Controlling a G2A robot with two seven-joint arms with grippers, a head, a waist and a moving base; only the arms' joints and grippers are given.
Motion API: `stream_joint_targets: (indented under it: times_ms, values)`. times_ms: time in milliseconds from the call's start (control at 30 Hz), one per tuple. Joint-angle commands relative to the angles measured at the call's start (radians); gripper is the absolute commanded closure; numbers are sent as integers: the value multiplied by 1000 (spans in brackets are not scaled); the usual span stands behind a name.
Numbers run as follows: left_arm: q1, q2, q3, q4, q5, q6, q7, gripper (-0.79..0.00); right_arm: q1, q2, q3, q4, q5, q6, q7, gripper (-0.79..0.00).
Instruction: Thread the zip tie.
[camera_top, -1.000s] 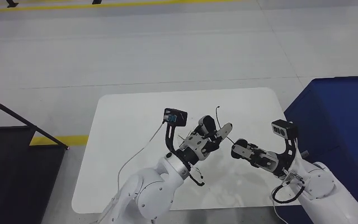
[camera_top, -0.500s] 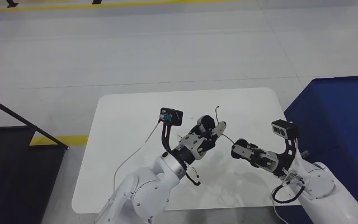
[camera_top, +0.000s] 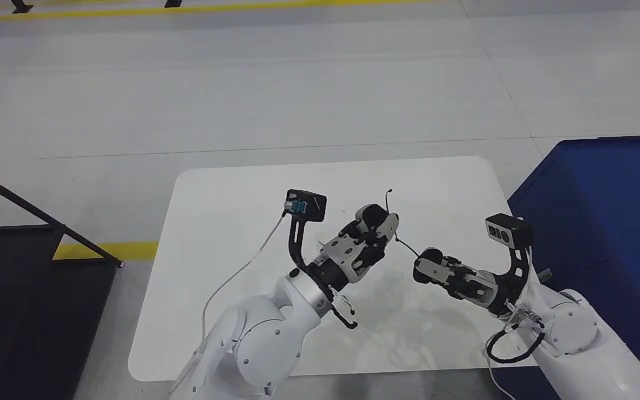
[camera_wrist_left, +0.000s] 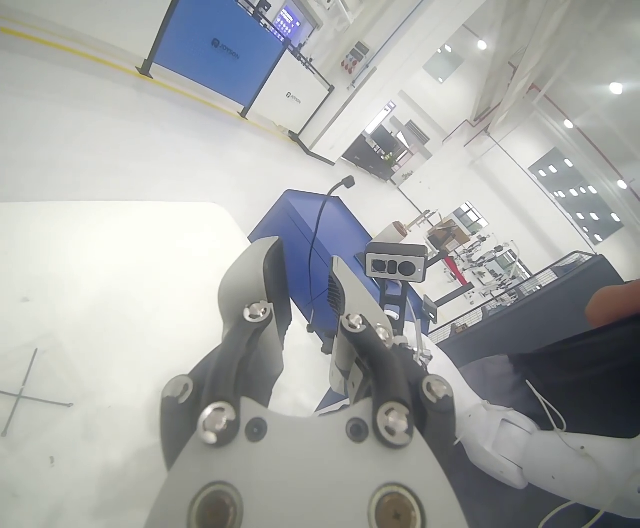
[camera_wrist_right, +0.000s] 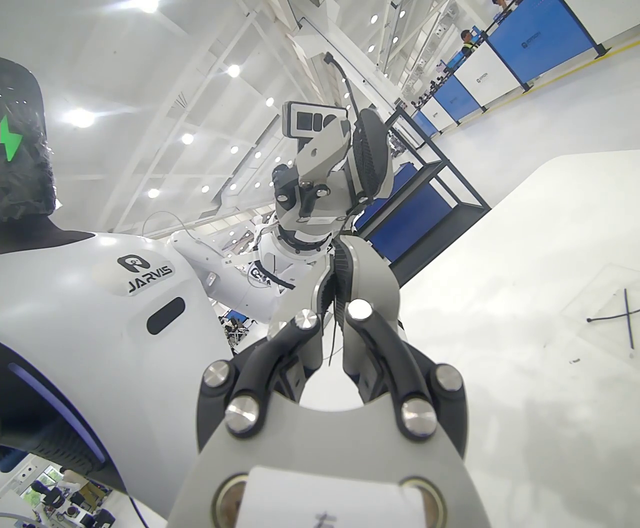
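Observation:
A black zip tie stands roughly upright above the white table, its head end uppermost. My right gripper is shut on its lower part, and a short tail hangs below the fingers. In the right wrist view the right gripper is pinched on the strap. My left gripper is open around the strap higher up. The zip tie runs through the gap between its two pads without clearly touching either. From the right wrist view the left gripper's ribbed pad sits beside the strap.
Two more black zip ties lie crossed on the table, also seen as crossed ties in the right wrist view. A blue bin stands off the table's right edge.
My left gripper has shifted slightly left and toward the far side, settling around the upright zip tie. The right gripper has stayed in place with the strap.

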Motion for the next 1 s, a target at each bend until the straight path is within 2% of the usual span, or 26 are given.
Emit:
stream_joint_targets:
  times_ms: [0,100,133,167,400,733,967]
  values:
    - [0,0,-1,4,0,-1,-2,-117,0,0,0,0,0,0,0,0]
    - [0,-1,0,9,0,-4,-2,-65,0,0,0,0,0,0,0,0]
    - [0,-1,1,10,1,-5,-1,-9,0,0,0,0,0,0,0,0]
    - [0,-2,2,10,2,-6,-1,0,0,0,0,0,0,0,0,0]
    - [4,-3,7,10,11,-11,-4,0,0,-4,1,-15,-19,15,-29,0]
    - [10,-6,21,27,-1,2,-14,0,-11,-14,22,-27,-77,-39,-72,0]
    - [20,-8,22,27,-25,14,-34,0,-24,-23,51,-33,-181,-76,-127,0]
